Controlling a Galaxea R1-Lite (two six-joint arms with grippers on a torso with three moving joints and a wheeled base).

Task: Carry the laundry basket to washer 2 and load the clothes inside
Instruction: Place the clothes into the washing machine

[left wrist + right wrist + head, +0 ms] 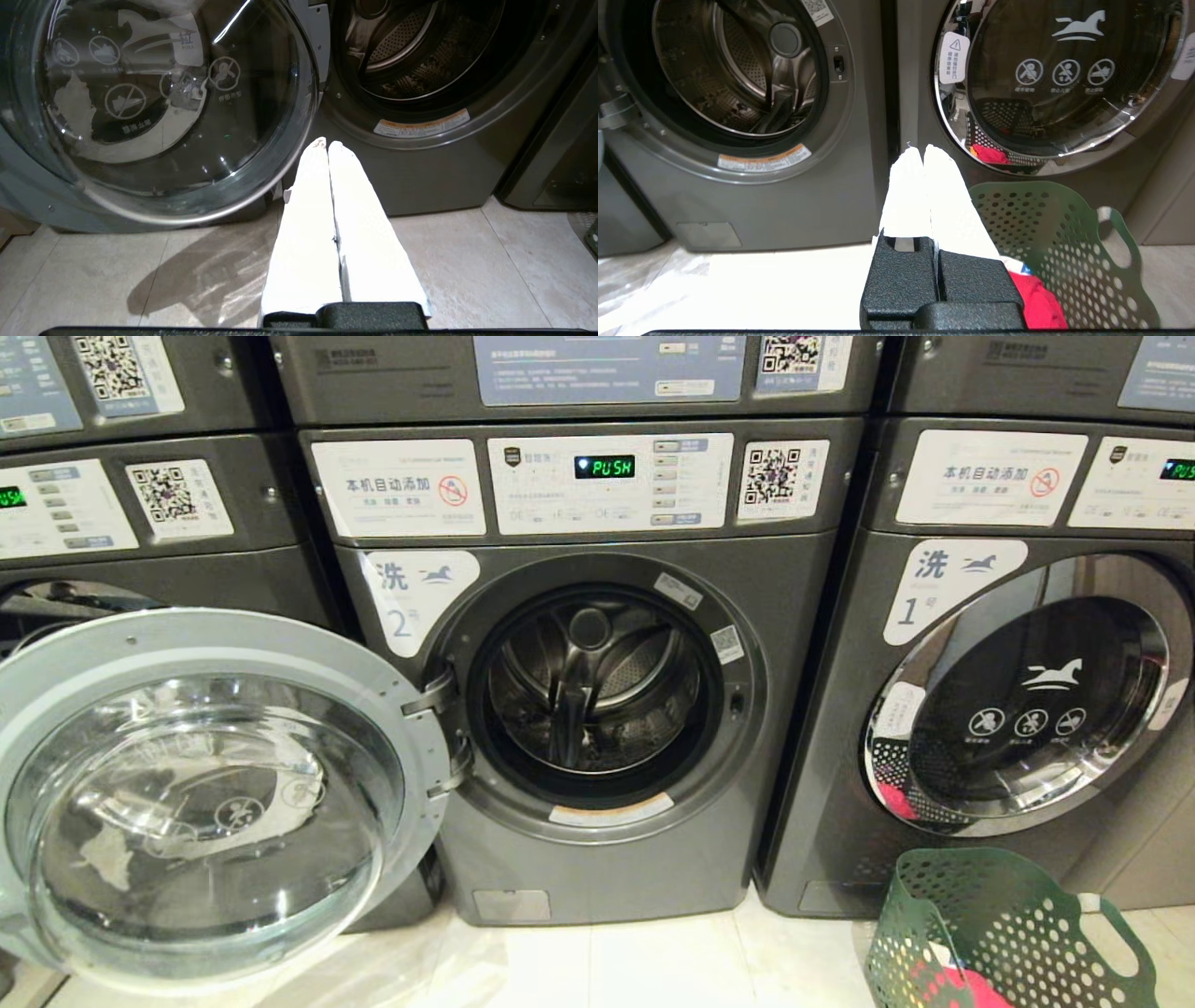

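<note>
From the head, washer 2 (597, 700) stands open in front, its door (201, 793) swung left; the laundry basket (1004, 933) sits on the floor low right, before washer 1 (1018, 709). Left wrist: left gripper (327, 144) pressed together, empty. Right wrist: right gripper (922, 150) likewise together, just beside the basket; the clothes (1036, 303) look soft and light, best pinched at a bunched fold.
</note>
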